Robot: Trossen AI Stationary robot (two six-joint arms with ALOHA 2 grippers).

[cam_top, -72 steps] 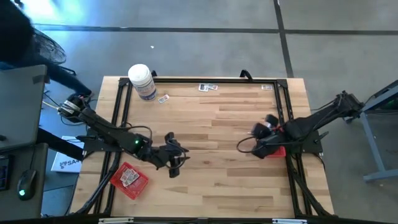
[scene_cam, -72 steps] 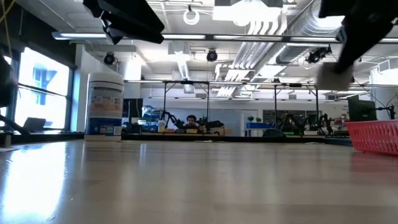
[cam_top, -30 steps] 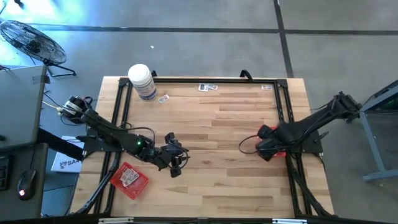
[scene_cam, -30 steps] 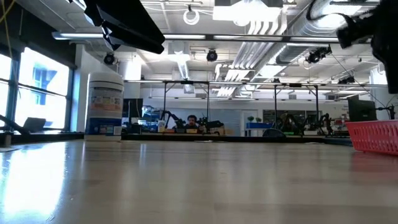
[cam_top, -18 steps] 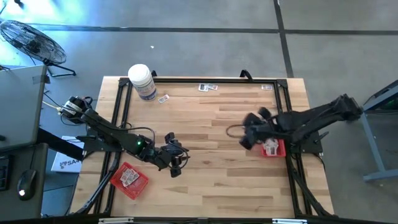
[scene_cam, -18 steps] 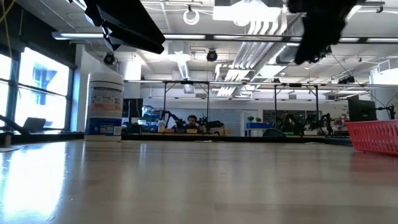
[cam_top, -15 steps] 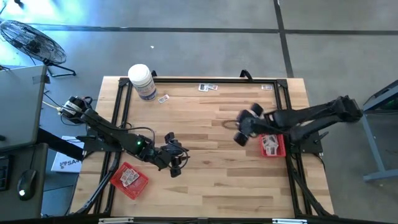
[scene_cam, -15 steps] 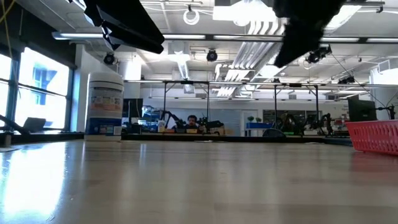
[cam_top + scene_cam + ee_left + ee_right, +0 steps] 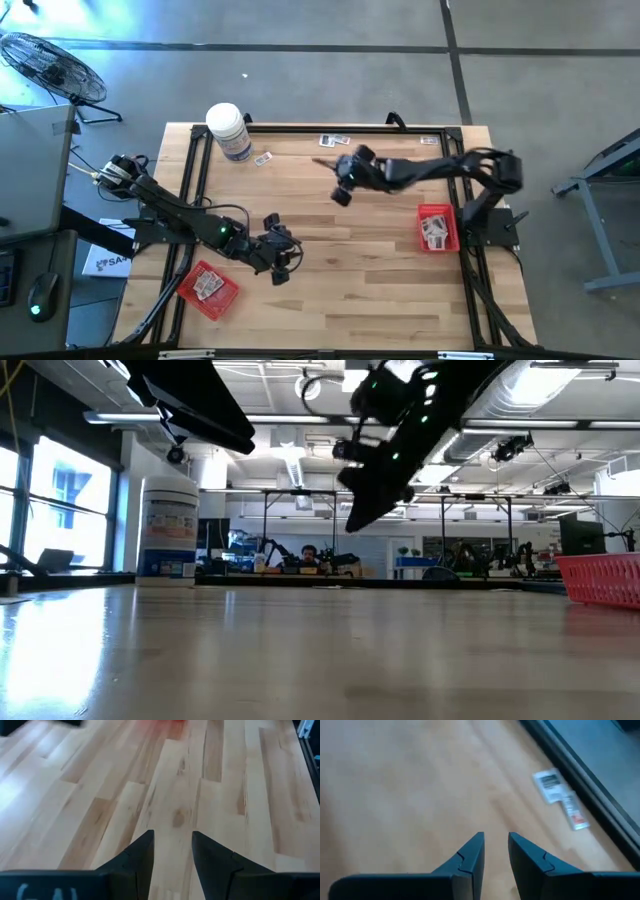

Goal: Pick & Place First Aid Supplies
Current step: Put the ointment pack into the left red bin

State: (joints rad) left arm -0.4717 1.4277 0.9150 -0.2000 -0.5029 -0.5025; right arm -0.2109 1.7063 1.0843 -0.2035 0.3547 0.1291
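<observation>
Two white packets (image 9: 335,140) lie flat by the table's far edge; the right wrist view shows them as packets (image 9: 561,797) next to the black rail. One packet (image 9: 263,158) lies near the jar and another packet (image 9: 430,140) at the far right. More packets fill the left red tray (image 9: 207,288) and the right red tray (image 9: 437,227). My right gripper (image 9: 341,193) (image 9: 495,849) hangs open above bare wood, just short of the two far packets, and the low view shows it raised (image 9: 358,518). My left gripper (image 9: 281,268) (image 9: 173,851) waits open over bare wood near the left tray.
A large white jar (image 9: 229,130) (image 9: 167,528) stands at the far left corner. A black frame rail (image 9: 330,128) runs along the far edge and down both sides. Bare wood (image 9: 360,270) lies between the two trays. A laptop and mouse sit off the table's left.
My right gripper has swung from over the right red tray toward the table's far edge and left, the arm stretching out across the table, and now hangs near the two far packets. The left arm has kept still.
</observation>
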